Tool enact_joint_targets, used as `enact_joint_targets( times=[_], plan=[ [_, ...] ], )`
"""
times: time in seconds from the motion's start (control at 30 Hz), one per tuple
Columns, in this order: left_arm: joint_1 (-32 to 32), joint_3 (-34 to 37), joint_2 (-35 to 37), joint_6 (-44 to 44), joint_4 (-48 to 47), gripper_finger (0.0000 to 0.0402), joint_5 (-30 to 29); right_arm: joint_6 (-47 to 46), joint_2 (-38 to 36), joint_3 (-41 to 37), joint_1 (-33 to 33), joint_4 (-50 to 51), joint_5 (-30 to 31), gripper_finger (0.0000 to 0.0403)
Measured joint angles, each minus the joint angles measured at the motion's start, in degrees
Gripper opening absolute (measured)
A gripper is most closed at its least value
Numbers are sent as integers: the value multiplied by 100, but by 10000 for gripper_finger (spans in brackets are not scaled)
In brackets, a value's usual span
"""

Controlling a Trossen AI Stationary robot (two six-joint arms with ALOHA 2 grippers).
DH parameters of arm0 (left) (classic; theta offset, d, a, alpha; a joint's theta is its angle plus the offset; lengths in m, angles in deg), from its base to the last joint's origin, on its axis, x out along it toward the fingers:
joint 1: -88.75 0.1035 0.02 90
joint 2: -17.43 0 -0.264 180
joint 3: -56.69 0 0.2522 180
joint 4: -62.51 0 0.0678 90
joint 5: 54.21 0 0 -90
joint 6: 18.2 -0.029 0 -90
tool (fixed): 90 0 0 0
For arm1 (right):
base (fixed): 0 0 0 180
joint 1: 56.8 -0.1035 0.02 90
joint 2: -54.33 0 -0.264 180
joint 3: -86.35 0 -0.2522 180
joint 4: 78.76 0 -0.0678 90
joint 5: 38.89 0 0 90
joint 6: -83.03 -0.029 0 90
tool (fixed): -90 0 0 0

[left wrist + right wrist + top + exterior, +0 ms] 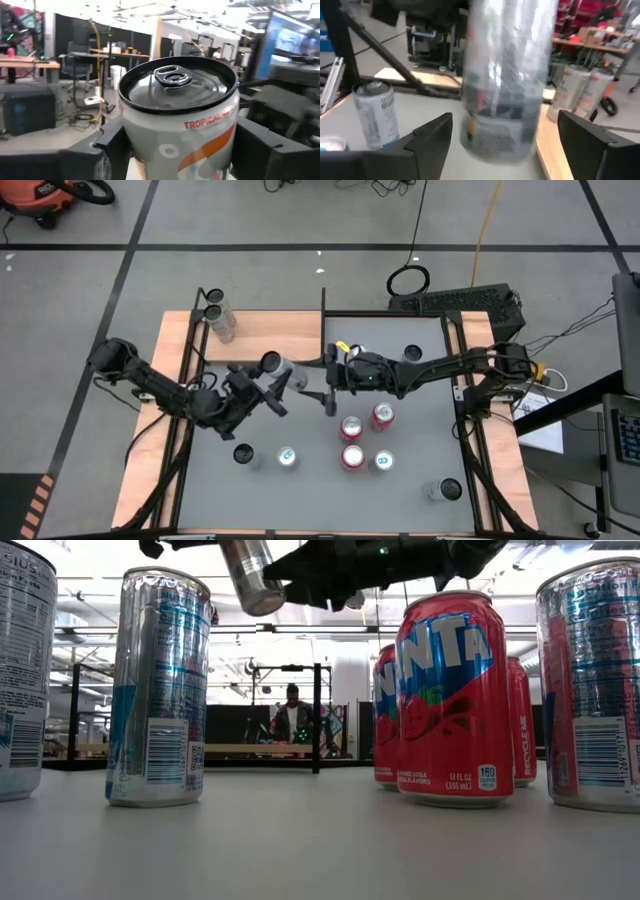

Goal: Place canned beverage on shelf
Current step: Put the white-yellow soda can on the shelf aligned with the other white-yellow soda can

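Note:
A silver canned beverage (272,365) with orange print is held in the air above the middle of the table, and my left gripper (266,383) is shut on it. In the left wrist view its black-rimmed top (176,82) faces the camera. My right gripper (505,145) comes in level from the table's right and is open. Its fingers stand on either side of the same can (507,80) without touching it. The shelf (275,332) is the light-brown board at the table's far edge, and in the low view the shelf (240,748) shows between its black posts. My left gripper pinches the can's side wall (135,145) between its two fingers, a little below the top rim. The fingers (257,145) come about level from the table's left, across the can. The can is lifted clear of the table, roughly upright and a little tilted, its bottom (258,602) free.
Three red cans (352,430) and several silver ones (287,457) stand on the grey tabletop near the front, right under the arms. Two cans (217,315) stand at the shelf's left end. Another can (445,490) stands near the right front corner. A person (292,718) is in the room beyond.

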Motion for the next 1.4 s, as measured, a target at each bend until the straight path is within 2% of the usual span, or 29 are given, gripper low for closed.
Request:
enact_joint_targets(
  times=[0.1,0.27,0.37,0.63,0.77,0.87,0.97,1.17,1.4],
  plan=[
    [86,0,-5,58,-6,255,87,37,0,0,-47,-48,211,299],
    [268,0,-7,333,-5,255,636,-133,30,0,-28,-51,379,299],
    [361,0,-7,493,-26,255,775,-77,55,-2,-26,-66,424,296],
    [466,0,-10,657,-77,255,1023,-2,74,-2,-19,-43,394,228],
    [467,0,-10,651,-131,255,984,12,83,-2,-15,-39,405,191],
    [467,0,-10,649,-139,257,977,18,85,-2,-15,-39,409,179],
    [411,0,-10,623,-169,272,893,48,62,-2,-15,22,398,180],
    [62,-11,15,-110,-95,311,313,40,-5,-4,25,176,309,183],
    [-160,-11,76,-191,-114,318,-167,-34,-11,-11,90,197,425,186]
  ],
)
